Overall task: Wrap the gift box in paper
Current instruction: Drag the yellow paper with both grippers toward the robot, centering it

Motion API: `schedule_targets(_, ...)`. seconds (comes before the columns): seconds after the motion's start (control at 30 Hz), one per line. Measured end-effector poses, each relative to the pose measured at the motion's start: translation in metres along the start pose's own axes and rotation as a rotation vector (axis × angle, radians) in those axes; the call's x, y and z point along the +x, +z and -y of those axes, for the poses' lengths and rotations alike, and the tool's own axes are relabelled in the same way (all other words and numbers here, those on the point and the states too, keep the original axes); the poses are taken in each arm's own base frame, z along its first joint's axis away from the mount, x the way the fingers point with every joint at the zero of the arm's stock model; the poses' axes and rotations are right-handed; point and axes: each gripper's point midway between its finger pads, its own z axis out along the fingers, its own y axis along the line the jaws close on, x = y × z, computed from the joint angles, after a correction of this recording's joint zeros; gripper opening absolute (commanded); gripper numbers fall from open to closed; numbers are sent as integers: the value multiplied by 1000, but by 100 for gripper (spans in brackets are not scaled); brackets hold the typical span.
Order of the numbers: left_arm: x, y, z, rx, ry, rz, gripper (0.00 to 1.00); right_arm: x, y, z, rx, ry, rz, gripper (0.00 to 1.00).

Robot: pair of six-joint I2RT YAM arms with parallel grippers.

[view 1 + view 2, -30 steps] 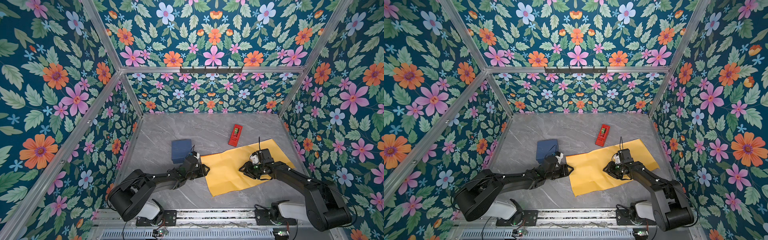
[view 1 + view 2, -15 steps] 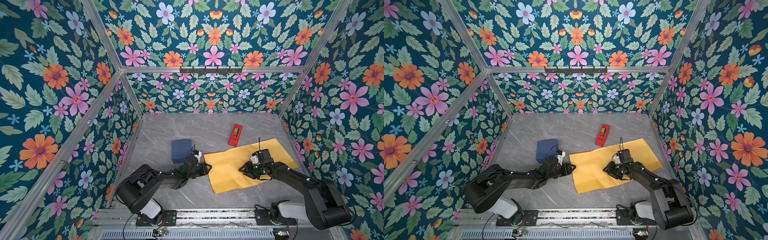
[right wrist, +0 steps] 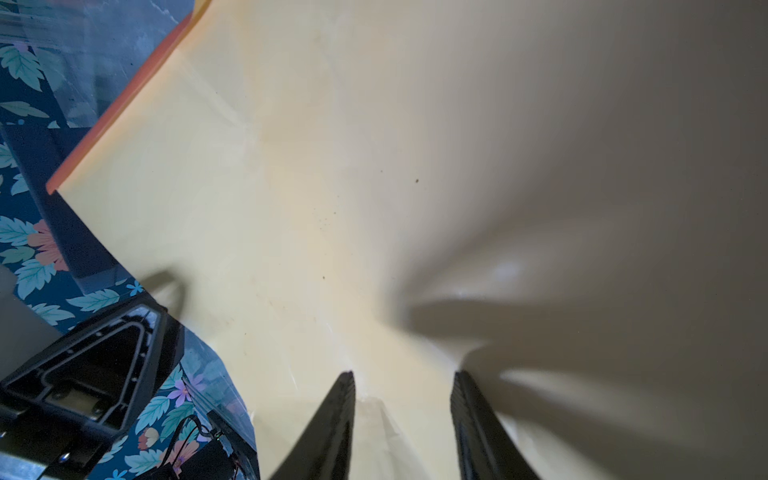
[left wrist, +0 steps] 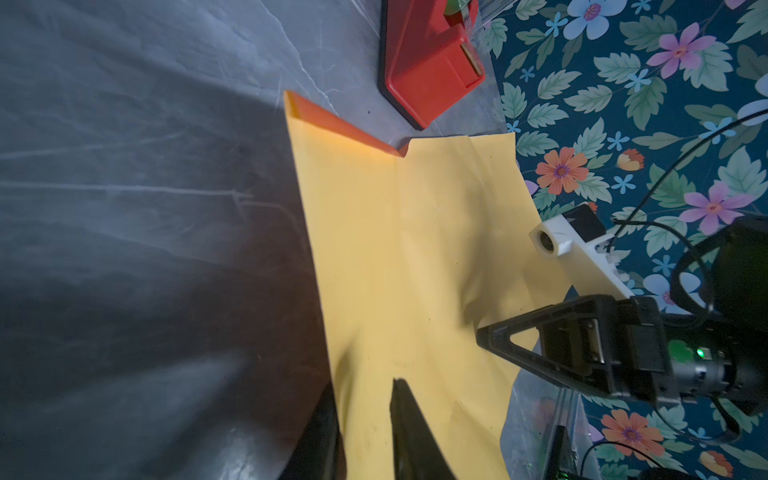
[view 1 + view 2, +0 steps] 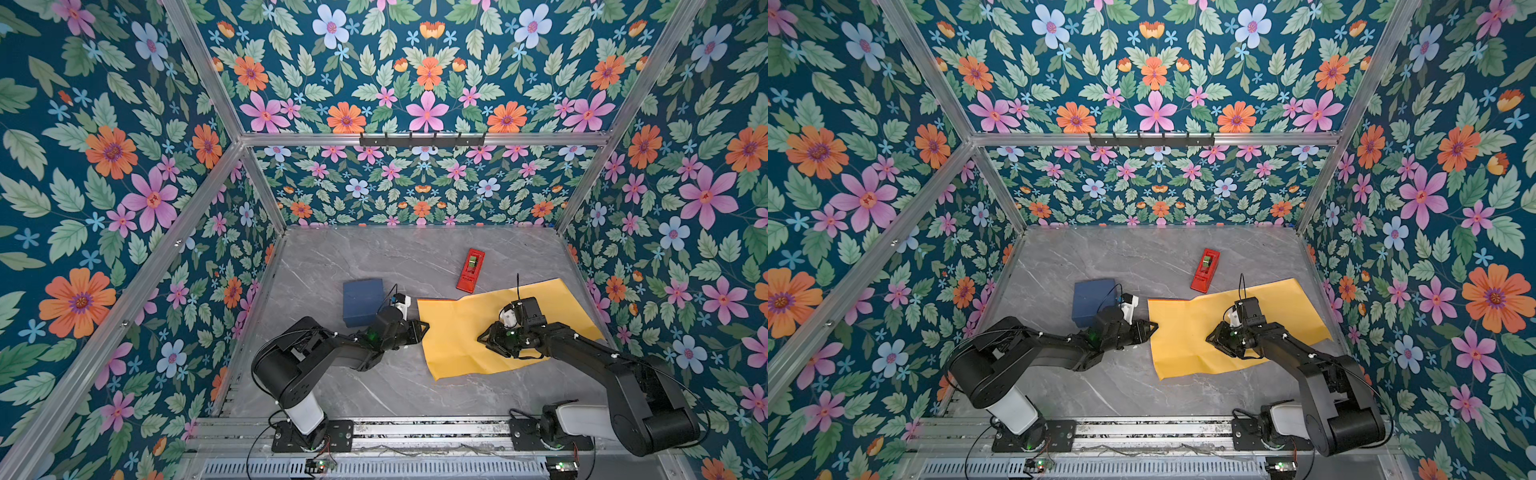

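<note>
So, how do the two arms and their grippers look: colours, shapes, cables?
The left arm and right arm are matte black with rounded joints and a white base segment. The left gripper and right gripper have black, triangular, open-frame fingers. Each wrist carries a white camera mount, a thin black cable and a small green light.
</note>
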Motion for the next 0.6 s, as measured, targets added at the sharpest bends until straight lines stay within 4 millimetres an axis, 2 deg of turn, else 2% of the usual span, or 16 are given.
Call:
schedule_targets(0.13, -2, 3, 0, -7, 30, 4, 2, -2, -2, -3, -1, -1, 1, 44)
schedule_targets(0.27, -8, -1, 7, -33, 101, -15, 0, -8, -15, -16, -22, -47, 29, 50)
schedule_targets(0.4, -18, -13, 11, -119, 226, -64, 0, -13, -31, -32, -59, -111, 82, 51)
schedule_targets(0.47, -20, -19, 3, -187, 270, -107, 0, -14, -35, -35, -68, -131, 92, 51)
schedule_targets(0.6, -16, -40, -33, -351, 300, -218, 0, -21, -40, -46, -81, -161, 107, 51)
